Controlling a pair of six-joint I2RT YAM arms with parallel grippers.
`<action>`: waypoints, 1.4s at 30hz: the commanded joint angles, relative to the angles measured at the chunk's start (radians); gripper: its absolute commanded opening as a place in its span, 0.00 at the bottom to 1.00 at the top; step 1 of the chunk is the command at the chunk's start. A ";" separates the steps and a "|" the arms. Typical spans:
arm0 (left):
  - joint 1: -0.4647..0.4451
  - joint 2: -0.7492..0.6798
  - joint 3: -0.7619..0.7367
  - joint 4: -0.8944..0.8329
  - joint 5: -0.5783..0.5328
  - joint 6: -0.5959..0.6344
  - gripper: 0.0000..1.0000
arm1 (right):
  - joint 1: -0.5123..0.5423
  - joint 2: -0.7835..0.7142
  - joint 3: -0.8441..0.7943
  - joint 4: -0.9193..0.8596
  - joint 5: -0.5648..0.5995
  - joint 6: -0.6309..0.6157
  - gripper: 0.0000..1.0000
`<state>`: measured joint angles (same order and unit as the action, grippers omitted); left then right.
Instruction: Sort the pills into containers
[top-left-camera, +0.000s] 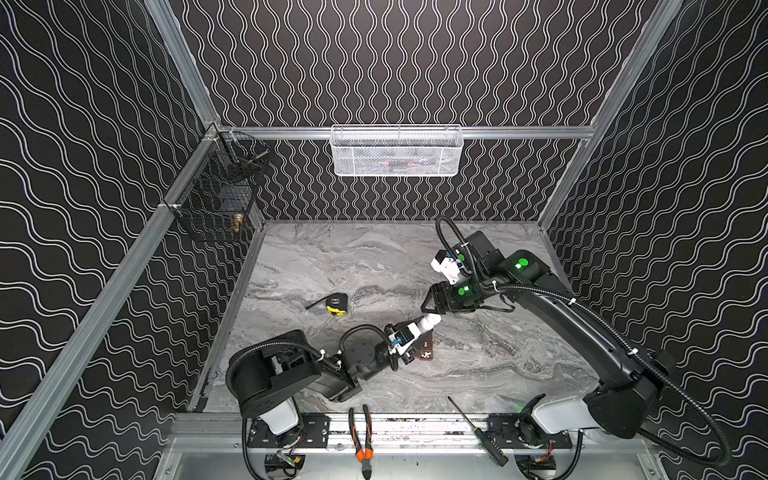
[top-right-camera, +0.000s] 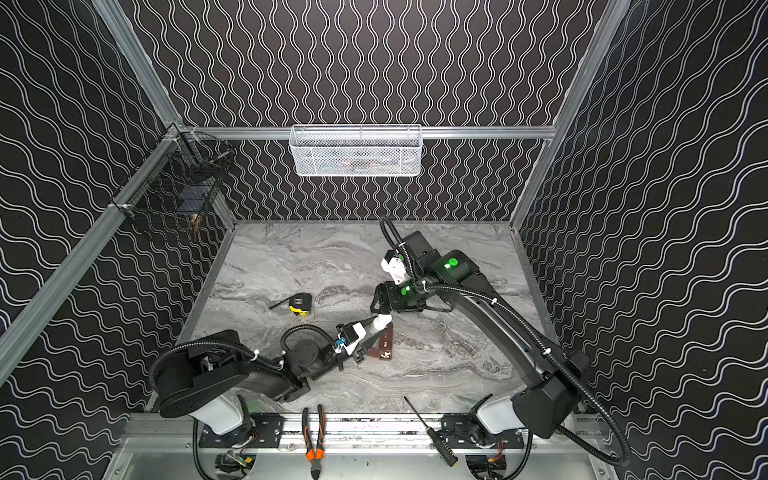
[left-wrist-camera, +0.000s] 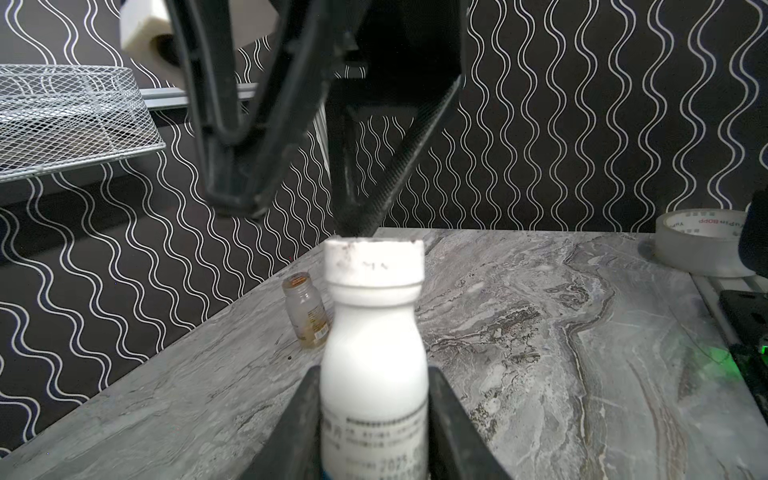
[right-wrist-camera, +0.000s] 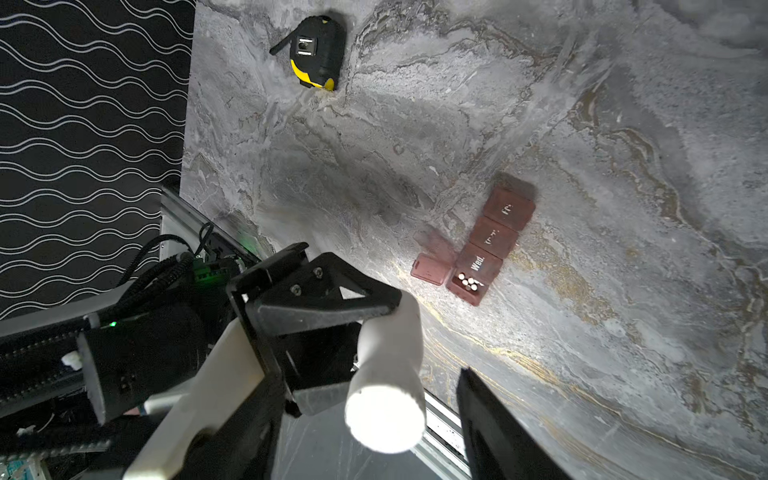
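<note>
— Where are the containers (right-wrist-camera: 496, 237)?
— Lying on the bench (right-wrist-camera: 623, 124), a reddish-brown strip of four. The end compartment stands open with its lid flipped aside and white pills (right-wrist-camera: 468, 283) inside. The other three are closed.
— Can you read the lids?
— Only "Wed." The next two are blurred. In both top views the far end of the strip is partly covered from above.
— And the left pincer (left-wrist-camera: 374, 374)?
— It is pinching a white pill bottle (left-wrist-camera: 374, 332) by its body, above the bench near the strip. The label print is blurred and the base is cut off.
— The right pincer (left-wrist-camera: 295, 216)?
— Spread, hanging over the bottle's cap. One fingertip sits right at the cap's rim; I cannot tell whether it touches. Its own wrist view shows both fingers, at the frame's edge.
</note>
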<state>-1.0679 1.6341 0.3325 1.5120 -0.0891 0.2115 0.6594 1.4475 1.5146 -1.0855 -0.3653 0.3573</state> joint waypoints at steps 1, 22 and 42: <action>0.000 -0.003 0.001 0.037 0.010 -0.003 0.00 | 0.002 0.003 -0.004 0.005 -0.030 -0.015 0.68; 0.003 0.007 0.011 0.037 0.002 0.009 0.00 | 0.020 -0.082 -0.096 0.003 -0.105 -0.004 0.63; 0.005 -0.021 -0.008 0.038 0.028 -0.015 0.00 | 0.034 -0.037 -0.034 -0.062 0.076 -0.063 0.56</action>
<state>-1.0641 1.6207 0.3283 1.5173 -0.0742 0.2096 0.6891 1.3987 1.4689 -1.1046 -0.3183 0.3363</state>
